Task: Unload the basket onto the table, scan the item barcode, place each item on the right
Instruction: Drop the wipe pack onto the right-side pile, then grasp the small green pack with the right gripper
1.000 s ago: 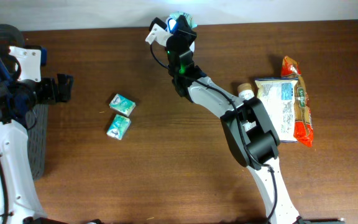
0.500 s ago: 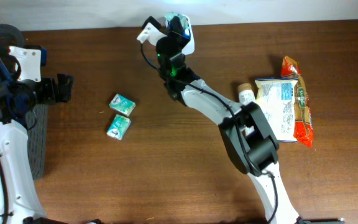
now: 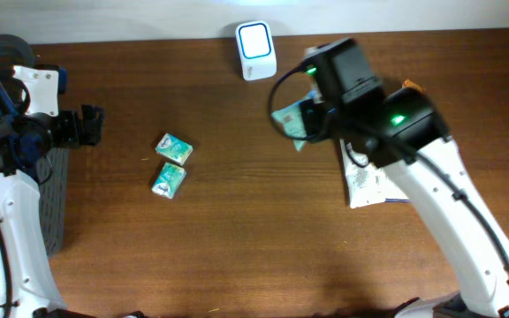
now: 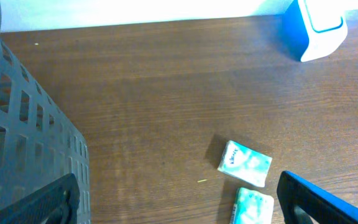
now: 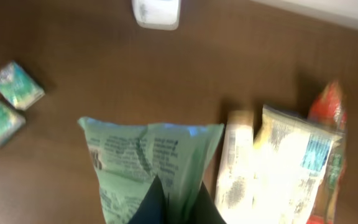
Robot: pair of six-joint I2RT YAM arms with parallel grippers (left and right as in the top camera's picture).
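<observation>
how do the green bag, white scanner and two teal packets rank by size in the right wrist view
1. green bag, though held nearest the camera
2. unranked: white scanner, cropped by the top edge, upper teal packet and lower teal packet look alike

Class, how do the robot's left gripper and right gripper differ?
The left gripper is open; the right gripper is shut. The left gripper holds nothing, while the right gripper pinches a green pouch. The left gripper sits by the basket; the right gripper hangs near the white scanner. Both hang over the table.
</observation>
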